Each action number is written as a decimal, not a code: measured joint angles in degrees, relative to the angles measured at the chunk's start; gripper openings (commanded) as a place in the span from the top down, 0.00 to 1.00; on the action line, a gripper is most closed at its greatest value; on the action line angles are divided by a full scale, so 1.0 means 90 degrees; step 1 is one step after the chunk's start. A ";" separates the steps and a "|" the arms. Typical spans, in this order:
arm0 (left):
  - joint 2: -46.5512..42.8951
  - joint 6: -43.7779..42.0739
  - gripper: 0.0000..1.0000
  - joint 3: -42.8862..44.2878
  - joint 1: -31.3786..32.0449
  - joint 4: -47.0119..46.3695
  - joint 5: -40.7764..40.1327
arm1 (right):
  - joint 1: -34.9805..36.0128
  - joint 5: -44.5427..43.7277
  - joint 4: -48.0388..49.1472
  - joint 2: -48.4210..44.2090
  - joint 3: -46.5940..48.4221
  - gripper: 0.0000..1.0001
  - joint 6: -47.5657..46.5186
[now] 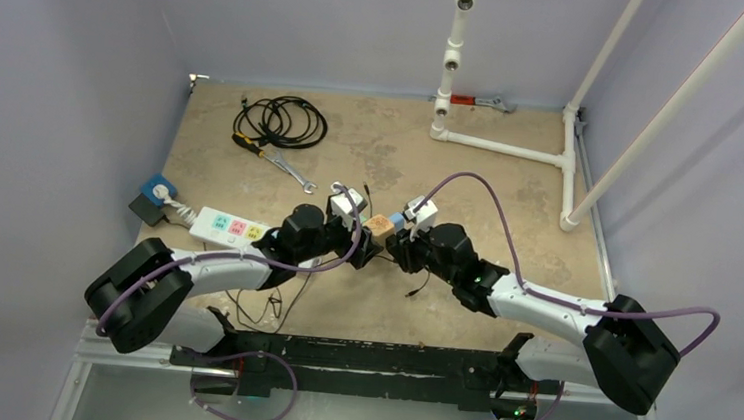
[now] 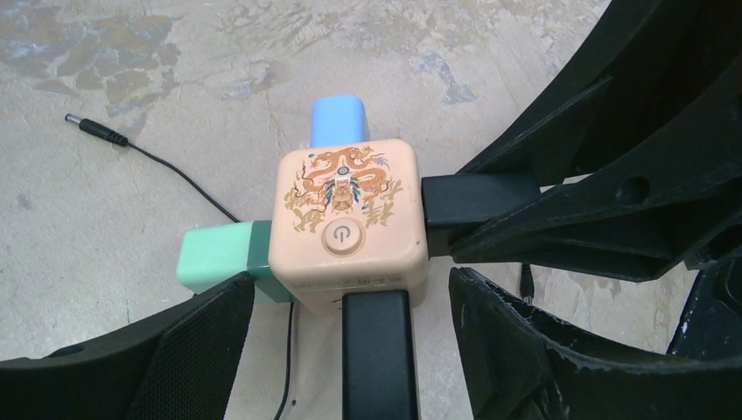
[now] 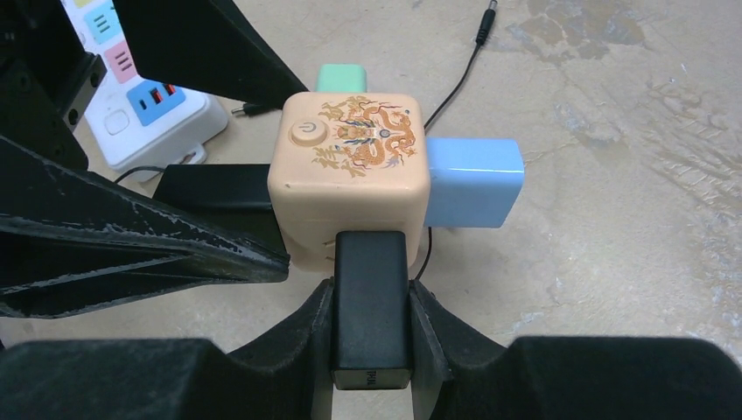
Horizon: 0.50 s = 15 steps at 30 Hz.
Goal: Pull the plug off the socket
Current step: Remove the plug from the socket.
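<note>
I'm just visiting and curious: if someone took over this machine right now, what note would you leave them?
Right tool: shut on one black plug.
Left tool: open, straddling the other black plug, apparently not gripping.
Socket cube: between both tools, with the blue plug and green plug also seated.
Done: approach and one grip.
Left: no plug is out yet. Probably close the left tool, then pull apart.
</note>
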<state>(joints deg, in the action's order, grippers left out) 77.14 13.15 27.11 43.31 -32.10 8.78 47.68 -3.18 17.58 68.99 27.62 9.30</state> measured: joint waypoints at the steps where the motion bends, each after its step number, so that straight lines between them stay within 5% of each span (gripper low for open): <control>1: 0.0029 0.0017 0.21 0.0000 0.0000 -0.0005 0.0002 | 0.0022 -0.0007 -0.0005 0.0000 0.0000 1.00 -0.0015; 5: 0.0192 0.0129 0.28 0.0000 0.0000 -0.0007 0.0012 | 0.0046 -0.0046 -0.0010 0.0000 0.0000 1.00 -0.0068; 15: 0.0478 0.0432 0.26 0.0000 0.0000 -0.0119 0.0187 | 0.0277 -0.0364 -0.0010 0.0041 0.0000 1.00 -0.0216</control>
<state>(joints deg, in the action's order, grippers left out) 81.45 17.04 27.11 43.31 -33.17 10.46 50.17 -6.46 17.50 69.36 27.62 7.35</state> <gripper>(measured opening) 0.751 0.322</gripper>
